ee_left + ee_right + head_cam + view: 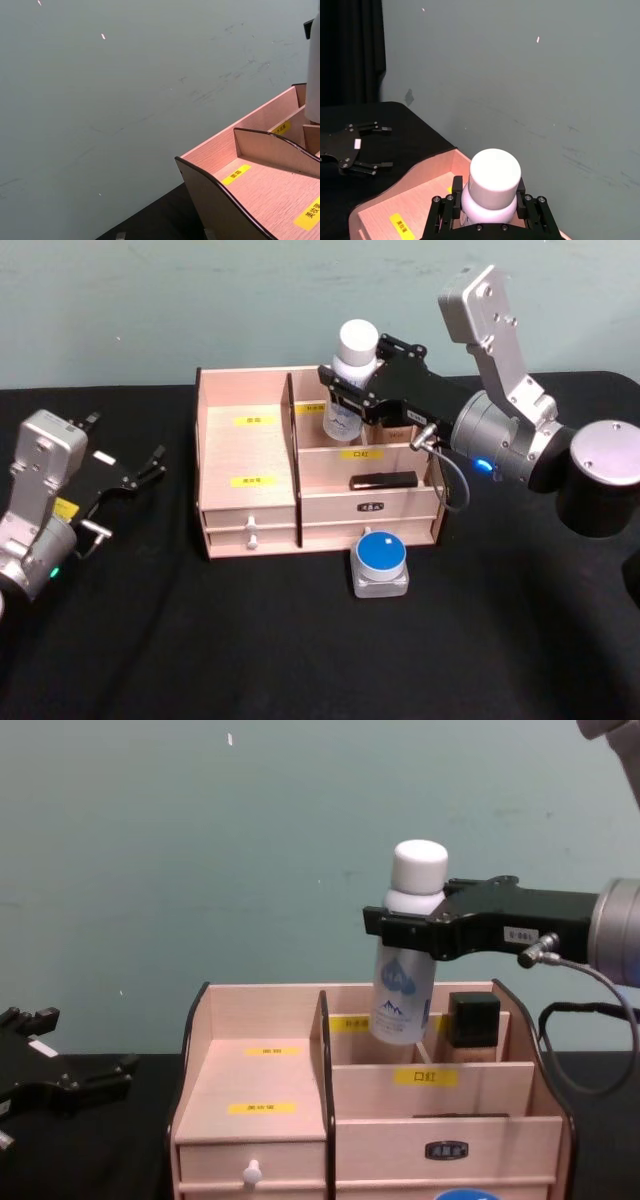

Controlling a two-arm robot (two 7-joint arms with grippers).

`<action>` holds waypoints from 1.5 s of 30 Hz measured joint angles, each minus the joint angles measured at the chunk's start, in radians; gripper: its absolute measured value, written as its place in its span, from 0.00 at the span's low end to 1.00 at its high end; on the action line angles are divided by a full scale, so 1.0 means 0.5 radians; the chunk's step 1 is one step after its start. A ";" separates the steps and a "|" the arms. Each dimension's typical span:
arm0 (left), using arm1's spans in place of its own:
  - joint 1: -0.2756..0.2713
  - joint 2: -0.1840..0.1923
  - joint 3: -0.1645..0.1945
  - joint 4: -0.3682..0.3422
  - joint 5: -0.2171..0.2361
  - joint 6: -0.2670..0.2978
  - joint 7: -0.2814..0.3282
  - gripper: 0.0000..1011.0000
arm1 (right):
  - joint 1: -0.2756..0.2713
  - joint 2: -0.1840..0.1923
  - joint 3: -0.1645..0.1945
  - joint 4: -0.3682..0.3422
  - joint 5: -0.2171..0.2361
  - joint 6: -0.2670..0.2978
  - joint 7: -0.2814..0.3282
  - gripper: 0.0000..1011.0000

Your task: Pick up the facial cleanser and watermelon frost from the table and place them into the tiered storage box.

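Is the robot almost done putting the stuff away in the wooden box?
Not quite halfway. Nothing is fully put away: the right gripper is shut on the facial cleanser, holding it at a back compartment of the tiered storage box. The watermelon frost sits on the table in front of the box, waiting its turn. The left gripper rests open at the left.

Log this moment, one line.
right gripper: shut on facial cleanser over tiered storage box rear | left gripper: open, parked | watermelon frost: on table before box
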 joint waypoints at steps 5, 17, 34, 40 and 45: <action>0.000 0.000 0.000 0.000 0.000 0.000 0.000 1.00 | 0.043 -0.027 -0.011 0.080 -0.010 -0.010 0.005 0.59; 0.000 0.000 0.000 0.000 0.000 0.000 0.000 1.00 | 0.125 -0.085 -0.048 0.228 -0.043 -0.018 0.019 0.59; 0.000 0.000 0.000 0.000 0.000 0.000 0.000 1.00 | 0.145 -0.127 -0.065 0.307 -0.066 -0.039 0.025 0.59; 0.000 0.000 0.000 0.000 0.000 0.000 0.000 1.00 | 0.148 -0.137 -0.067 0.334 -0.070 -0.050 0.027 0.59; 0.000 0.000 0.000 0.000 0.000 0.000 0.000 1.00 | 0.149 -0.142 -0.066 0.358 -0.071 -0.054 0.030 0.59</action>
